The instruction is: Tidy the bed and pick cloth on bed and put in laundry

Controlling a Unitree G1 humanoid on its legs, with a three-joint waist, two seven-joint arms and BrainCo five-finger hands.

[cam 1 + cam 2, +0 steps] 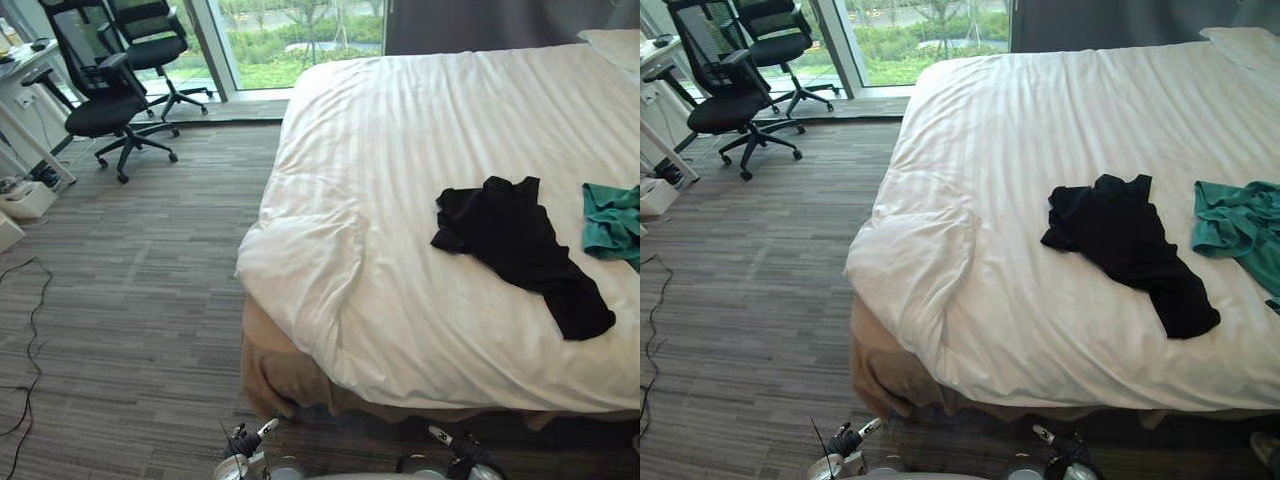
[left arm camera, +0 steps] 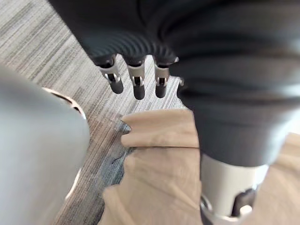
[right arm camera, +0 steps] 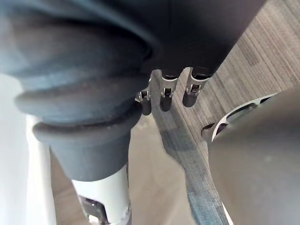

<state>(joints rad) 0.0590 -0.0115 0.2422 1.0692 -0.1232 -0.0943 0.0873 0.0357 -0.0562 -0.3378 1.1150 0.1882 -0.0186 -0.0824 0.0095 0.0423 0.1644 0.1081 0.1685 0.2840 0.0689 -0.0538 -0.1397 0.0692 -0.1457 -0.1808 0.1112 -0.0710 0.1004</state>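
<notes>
- Here, the bed (image 1: pixel 420 330) carries everything that matters: a white striped duvet covers it, and two loose garments lie on top.
- The black cloth (image 1: pixel 515 240) is spread flat on the duvet toward the foot of the bed, with one long part trailing toward the near edge.
- The teal cloth (image 1: pixel 1240 225) lies crumpled just beside it on the robot's right, apart from the black one.
- A white pillow (image 1: pixel 612 45) sits at the far right corner.
- The duvet's near left corner (image 1: pixel 310 260) is bunched and folded over, and the tan bed skirt (image 1: pixel 270 365) shows beneath it.
- The right eye view takes in more of the teal cloth; in the left eye view the frame edge cuts it off.
- The left eye view takes in more of the room: two black office chairs (image 1: pixel 105 95) on the grey carpet (image 1: pixel 130 300), a white desk (image 1: pixel 25 70) and the window (image 1: pixel 290 40).
- In the left wrist view the left hand (image 2: pixel 139 86) hangs over the carpet and the tan skirt, fingers straight and apart, holding nothing.
- In the right wrist view the right hand (image 3: pixel 165 96) likewise hangs with relaxed fingers over the carpet, empty.
</notes>
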